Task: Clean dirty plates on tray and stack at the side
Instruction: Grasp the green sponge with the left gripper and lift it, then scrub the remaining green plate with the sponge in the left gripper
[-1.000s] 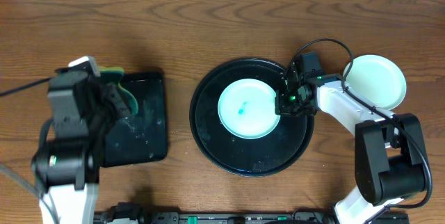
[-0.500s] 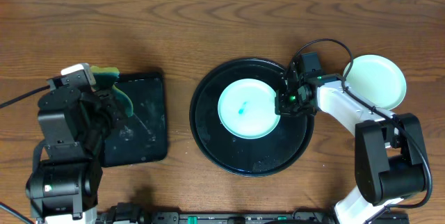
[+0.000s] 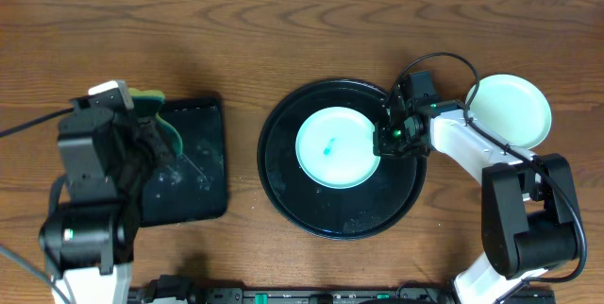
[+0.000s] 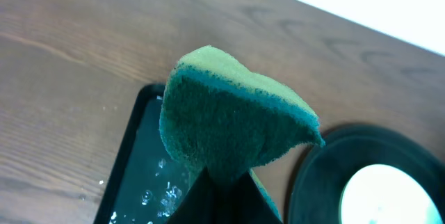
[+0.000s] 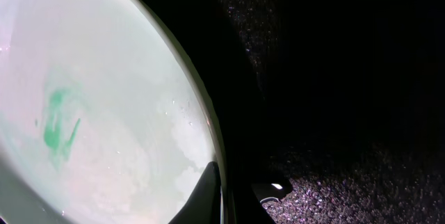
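You're squeezing the green sponge (image 4: 229, 123) tight in your left gripper (image 4: 217, 196) near the left edge of the table (image 3: 236, 30) — the smeared plate (image 3: 332, 148) is sitting mid-table on the tray (image 3: 281, 179), rightward of it, with your right gripper (image 3: 389, 140) clamping its right rim.

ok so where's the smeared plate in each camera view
Overhead: the smeared plate lies at centre frame on the round black tray, with the right pincer at its right edge.
Left wrist: only a slice of the plate shows in the bottom right corner, below the green sponge.
Right wrist: the plate fills the left half, its teal smear at far left.
Shared landmark: the tray shows around the plate in all three views.
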### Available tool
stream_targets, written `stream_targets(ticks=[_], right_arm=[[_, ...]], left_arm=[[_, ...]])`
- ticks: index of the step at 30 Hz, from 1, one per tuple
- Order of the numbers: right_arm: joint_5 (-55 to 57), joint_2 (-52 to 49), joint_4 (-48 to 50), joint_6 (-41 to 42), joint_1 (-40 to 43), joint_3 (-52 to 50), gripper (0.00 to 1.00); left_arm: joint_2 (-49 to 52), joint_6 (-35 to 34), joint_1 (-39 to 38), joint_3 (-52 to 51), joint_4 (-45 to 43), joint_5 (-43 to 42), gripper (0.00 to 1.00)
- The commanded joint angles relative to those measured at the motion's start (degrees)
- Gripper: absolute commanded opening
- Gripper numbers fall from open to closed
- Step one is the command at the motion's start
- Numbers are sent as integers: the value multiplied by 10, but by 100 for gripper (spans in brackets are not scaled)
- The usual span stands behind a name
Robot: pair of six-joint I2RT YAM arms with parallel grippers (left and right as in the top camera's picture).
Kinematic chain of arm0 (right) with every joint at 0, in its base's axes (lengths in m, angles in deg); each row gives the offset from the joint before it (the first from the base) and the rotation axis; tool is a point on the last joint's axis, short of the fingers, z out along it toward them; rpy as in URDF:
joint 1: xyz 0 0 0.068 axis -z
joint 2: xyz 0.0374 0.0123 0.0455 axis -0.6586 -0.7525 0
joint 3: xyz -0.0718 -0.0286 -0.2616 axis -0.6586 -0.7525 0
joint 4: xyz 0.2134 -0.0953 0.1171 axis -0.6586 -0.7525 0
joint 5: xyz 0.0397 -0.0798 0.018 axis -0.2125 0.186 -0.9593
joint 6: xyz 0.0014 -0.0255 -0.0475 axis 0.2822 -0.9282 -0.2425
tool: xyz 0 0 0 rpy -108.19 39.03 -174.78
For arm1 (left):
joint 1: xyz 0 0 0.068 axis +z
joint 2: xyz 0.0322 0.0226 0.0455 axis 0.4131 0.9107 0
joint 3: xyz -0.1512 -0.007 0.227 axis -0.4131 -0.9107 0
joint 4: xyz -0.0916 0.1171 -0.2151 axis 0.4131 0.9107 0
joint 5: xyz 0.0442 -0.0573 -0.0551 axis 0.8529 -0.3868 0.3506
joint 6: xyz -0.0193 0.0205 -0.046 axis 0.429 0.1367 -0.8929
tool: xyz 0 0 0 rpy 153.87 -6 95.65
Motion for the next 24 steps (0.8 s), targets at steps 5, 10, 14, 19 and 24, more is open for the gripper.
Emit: stream_targets(ticks=[5, 10, 14, 19, 24], right_arm=[[-27, -27, -10, -9, -12, -25, 2], [-31, -27, -10, -9, -12, -25, 1], [-31, -27, -9, -9, -12, -25, 2], [-41, -27, -11, -12, -12, -25, 2], [-59, -27, -11, -21, -21, -25, 1]], left_arm=[[187, -37, -1, 3, 24, -31, 7], [308, -38, -1, 3, 23, -72, 7], [309, -18, -1, 3, 14, -162, 7], [299, -36, -26, 16, 14, -258, 7], [300, -48, -118, 21, 5, -272, 7]])
